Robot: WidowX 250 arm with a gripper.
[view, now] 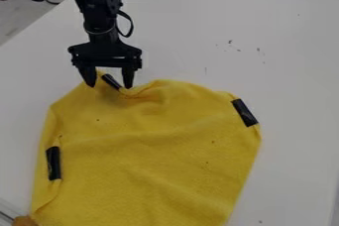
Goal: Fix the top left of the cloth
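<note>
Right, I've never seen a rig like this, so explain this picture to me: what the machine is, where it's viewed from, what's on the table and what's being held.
The machine is a black robot arm, coming in at the upper left. The end effector at its tip works like a simple hand with two fingers.

There is one picture, from a fixed camera looking down at a slant on the white table.

On the table lies a yellow cloth, creased near its top edge. It bears three black strips: one at the left, one at the right, and one at the top, between the fingers.

The fingers stand apart at the cloth's upper left, and nothing appears to be gripped.
</note>
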